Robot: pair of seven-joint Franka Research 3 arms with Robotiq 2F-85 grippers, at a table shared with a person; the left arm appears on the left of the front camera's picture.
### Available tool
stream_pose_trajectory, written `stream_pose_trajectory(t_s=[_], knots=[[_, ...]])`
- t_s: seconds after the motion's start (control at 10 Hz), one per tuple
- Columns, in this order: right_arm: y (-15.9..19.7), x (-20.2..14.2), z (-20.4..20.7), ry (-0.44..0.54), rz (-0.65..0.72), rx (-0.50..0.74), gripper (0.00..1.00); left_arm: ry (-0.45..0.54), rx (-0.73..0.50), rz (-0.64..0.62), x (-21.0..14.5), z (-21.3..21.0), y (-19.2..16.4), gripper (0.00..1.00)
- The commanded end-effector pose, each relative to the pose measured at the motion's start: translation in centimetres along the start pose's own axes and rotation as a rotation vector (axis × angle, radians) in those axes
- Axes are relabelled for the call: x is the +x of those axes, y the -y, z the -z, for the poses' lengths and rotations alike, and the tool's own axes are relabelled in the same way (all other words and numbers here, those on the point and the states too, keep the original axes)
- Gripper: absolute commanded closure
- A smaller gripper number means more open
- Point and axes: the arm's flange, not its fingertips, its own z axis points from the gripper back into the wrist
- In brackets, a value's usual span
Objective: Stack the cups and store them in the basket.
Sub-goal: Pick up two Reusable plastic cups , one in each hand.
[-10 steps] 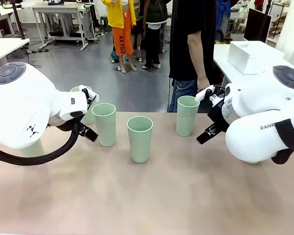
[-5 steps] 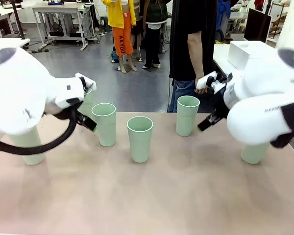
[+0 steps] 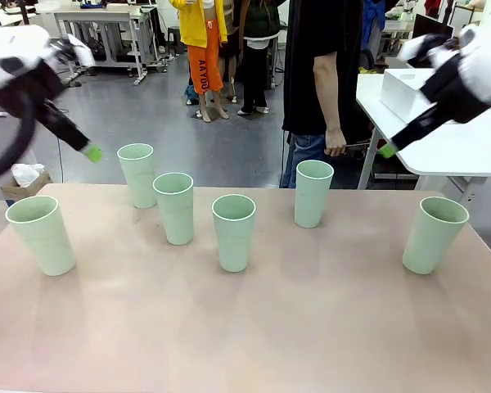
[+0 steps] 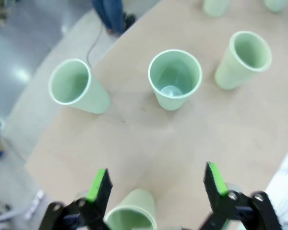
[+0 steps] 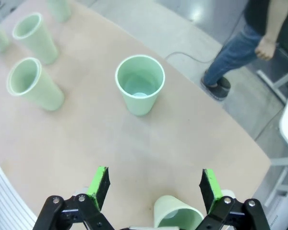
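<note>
Front view: we count six cups (image 3: 233,232) standing singly, left gripper (image 4: 156,181) and right gripper (image 5: 154,183) hovering high, fingers spread empty, probably readying for end cups.

Six pale mint-green cups (image 3: 174,206) out on the table (image 3: 311,327), every one on its own, none stacked!

All tall, tapered, handleless, upright with mouths up. The leftmost cup (image 3: 41,233) stands by the left edge, well apart from the rest. A far cup (image 3: 137,173) sits at the far edge, and just beside it, nearer and to the right, another. The centre cup (image 3: 234,232) comes nearest the front of that group, and one more (image 3: 313,192) stands to its right, farther back. The rightmost cup (image 3: 434,233) stands alone by the right edge. The white basket (image 3: 397,94) sits on a separate side table (image 3: 475,151), far right.
</note>
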Motion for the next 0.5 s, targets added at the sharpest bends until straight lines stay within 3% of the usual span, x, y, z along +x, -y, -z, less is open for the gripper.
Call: stream_pose_trajectory(t_s=[0.0, 0.4], knots=[[5.8, -1.8, -2.3, 0.035, -0.091, 0.144, 0.00, 0.071, -0.118, 0.156, -2.7, -1.8, -3.8, 0.00], [15.7, -9.3, -3.8, 0.139, -0.247, 0.340, 0.00, 0.254, -0.211, 0.401, -11.7, -4.0, -9.4, 0.00]])
